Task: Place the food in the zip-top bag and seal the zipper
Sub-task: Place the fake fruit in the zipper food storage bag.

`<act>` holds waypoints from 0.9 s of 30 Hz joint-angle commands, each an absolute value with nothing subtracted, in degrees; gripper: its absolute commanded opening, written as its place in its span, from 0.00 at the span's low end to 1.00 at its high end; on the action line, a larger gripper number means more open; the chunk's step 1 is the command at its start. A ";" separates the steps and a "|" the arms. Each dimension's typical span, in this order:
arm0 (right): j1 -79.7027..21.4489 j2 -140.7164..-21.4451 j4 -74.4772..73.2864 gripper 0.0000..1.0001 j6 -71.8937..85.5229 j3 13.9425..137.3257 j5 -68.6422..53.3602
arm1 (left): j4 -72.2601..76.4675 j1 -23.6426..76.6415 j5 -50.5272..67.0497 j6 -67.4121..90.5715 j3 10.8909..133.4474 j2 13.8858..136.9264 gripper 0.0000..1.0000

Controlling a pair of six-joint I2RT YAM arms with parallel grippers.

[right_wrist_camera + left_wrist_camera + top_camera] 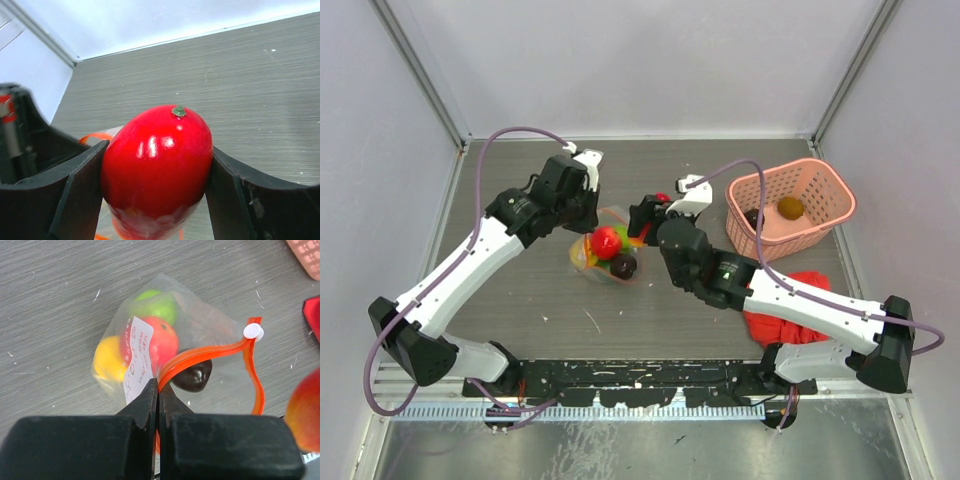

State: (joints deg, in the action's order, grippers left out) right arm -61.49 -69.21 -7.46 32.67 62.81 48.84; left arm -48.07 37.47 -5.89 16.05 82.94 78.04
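Note:
The clear zip-top bag (605, 255) hangs from my left gripper over the table and holds a green (160, 305), a red (162, 342), a yellow (107, 360) and a dark brown fruit (195, 376). It has a white label (137, 360). Its red-orange zipper (210, 354) curves open, with a white slider (253, 331) at the far end. My left gripper (159, 387) is shut on the zipper's near end; it also shows in the top view (590, 222). My right gripper (159, 150) is shut on a glossy red fruit (155, 170), held just right of the bag mouth (655, 205).
A pink lattice basket (790, 240) stands at the back right with a yellow-brown fruit (790, 207) and a dark one (752, 216) inside. A red cloth (790, 310) lies under my right arm. Walls close in the table at the back and sides.

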 commanded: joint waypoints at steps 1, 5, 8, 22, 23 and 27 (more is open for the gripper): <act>-64.85 -69.83 8.00 0.26 28.36 60.30 52.65 | -48.28 37.24 -3.98 18.80 86.13 78.52 0.00; -67.05 -71.76 15.10 0.27 26.96 57.66 52.03 | -48.68 37.25 -2.43 19.85 86.04 79.04 0.00; -68.08 -73.78 19.53 0.28 26.28 55.70 52.48 | -49.04 37.27 -2.04 20.19 85.85 79.28 0.00; -69.26 -79.21 24.87 0.46 32.55 50.31 51.11 | -48.46 37.22 -0.22 21.65 84.11 79.18 0.00; -69.26 -79.15 24.64 0.49 33.27 49.86 50.88 | -48.31 37.28 -0.19 21.71 83.99 79.05 0.00; -69.21 -79.29 24.17 0.63 35.30 49.47 49.38 | -48.04 37.27 -0.25 21.75 83.41 79.05 0.00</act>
State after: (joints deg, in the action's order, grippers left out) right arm -68.90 -80.01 20.73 31.57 49.63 50.09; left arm -49.78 37.47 -1.17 20.88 83.42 79.50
